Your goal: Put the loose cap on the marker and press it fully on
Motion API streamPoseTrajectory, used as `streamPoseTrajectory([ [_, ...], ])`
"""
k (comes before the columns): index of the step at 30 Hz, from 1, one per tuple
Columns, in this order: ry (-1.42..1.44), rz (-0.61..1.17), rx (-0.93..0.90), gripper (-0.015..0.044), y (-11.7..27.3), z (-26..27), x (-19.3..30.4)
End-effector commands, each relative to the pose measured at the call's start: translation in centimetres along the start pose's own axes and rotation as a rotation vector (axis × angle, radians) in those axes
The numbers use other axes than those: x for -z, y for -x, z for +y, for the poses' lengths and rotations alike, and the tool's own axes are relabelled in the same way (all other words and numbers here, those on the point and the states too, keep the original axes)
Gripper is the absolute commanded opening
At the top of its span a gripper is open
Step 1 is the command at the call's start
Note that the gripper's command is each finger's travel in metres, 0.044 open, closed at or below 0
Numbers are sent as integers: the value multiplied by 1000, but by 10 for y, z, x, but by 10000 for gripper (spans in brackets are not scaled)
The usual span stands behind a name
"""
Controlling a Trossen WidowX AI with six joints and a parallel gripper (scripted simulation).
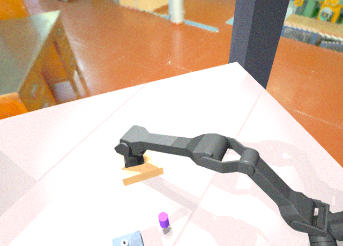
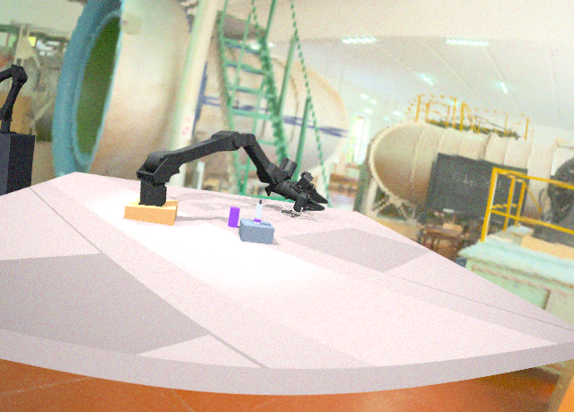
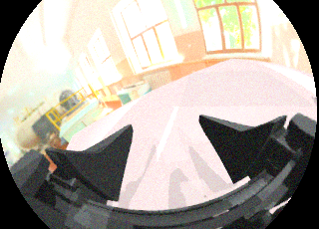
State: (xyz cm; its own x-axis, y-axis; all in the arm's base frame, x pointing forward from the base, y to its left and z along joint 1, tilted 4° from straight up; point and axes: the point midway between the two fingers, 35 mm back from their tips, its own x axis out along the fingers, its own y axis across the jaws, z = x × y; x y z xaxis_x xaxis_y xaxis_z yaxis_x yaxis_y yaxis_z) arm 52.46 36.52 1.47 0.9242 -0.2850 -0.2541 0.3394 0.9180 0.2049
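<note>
Marker point(image 2: 258, 210) stood upright in the grey-blue holder block point(image 2: 256, 232), tip up and bare; the block keeps it vertical so a cap can be pushed straight down onto it. In the top view only the block's corner and the marker's end showed at the bottom edge.

Purple cap point(image 2: 234, 216) stood on end on the surface point(image 2: 324, 282), just left of the block in the exterior view, not touching it. Upright and free on all sides, so a side grasp looked feasible without disturbing the block.

Hand point(image 2: 311, 200) hung low over the surface to the right of and beyond the block, well apart from the cap. Fingers stood wide apart with only bare surface between them in the wrist view; nothing held. Neither cap nor marker appeared in that view.

Arm base sat on a tan pad point(image 2: 152, 211), left of the cap.

Judgement: capping not started. Hand must travel back left to reach the cap; no need to pass the marker on the way
</note>
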Motion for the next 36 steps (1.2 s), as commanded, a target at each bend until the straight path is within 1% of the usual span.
streamPoseTrajectory([
  [1,4,5,1,374,-1,-1,-1],
  [6,110,145,20,243,-18,-36,-38],
  [11,203,333,51,237,-21,-91,-72],
  [16,259,542,88,237,-4,-158,-98],
  [19,272,676,112,237,16,-200,-109],
  [23,265,859,144,237,54,-256,-118],
  [30,181,1187,197,237,146,-342,-123],
  [33,120,1316,215,237,190,-367,-120],
  [34,108,1338,218,237,198,-371,-120],
  [36,104,1346,219,237,200,-373,-119],
])
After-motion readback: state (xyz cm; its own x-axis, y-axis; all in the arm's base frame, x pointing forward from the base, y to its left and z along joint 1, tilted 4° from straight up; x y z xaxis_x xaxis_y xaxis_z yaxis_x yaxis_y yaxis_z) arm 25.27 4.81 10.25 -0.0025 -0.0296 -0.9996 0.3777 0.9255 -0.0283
